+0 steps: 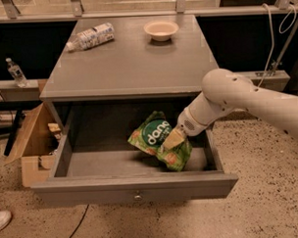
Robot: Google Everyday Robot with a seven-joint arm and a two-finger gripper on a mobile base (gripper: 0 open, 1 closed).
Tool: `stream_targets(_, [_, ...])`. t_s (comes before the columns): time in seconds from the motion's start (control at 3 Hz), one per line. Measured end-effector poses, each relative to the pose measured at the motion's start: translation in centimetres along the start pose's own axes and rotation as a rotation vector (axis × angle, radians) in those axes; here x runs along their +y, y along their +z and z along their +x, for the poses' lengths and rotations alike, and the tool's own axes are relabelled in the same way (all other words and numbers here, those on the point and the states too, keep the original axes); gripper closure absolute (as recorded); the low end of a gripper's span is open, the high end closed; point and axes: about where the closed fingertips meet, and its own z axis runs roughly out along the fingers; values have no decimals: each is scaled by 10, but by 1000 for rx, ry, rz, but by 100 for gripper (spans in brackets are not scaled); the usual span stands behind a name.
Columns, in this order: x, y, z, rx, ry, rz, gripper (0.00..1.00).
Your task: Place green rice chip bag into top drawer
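Cardboard box, brown and open at the top, stood on the speckled floor at the far left, just beside the grey cabinet, with a small bottle upright on a low ledge behind it. On the cabinet's top surface a clear plastic bottle with a white label lay on its side near the back left corner. A shallow cream bowl sat upright well apart from it, toward the back and right of centre. Below, the top drawer was pulled out toward the camera, its flat front panel carrying a small round metal knob at the middle. Inside the drawer, right of centre, the green rice chip bag hung tilted, its dark green oval with white lettering facing up and to the left. Its lower end was close to the drawer floor with a shadow beneath, though whether it touched could not be told. The gripper was down inside the drawer at the bag's right side, jaws closed on the pouch, one tan finger lying across its face. The white arm ran up and out to the right above the drawer's right wall, and a cable hung behind it at the far right.
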Motion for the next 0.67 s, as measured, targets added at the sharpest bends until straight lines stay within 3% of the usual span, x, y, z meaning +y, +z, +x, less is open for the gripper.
stream_targets(0.67, [-2, -8, 0, -59, 21, 19, 44])
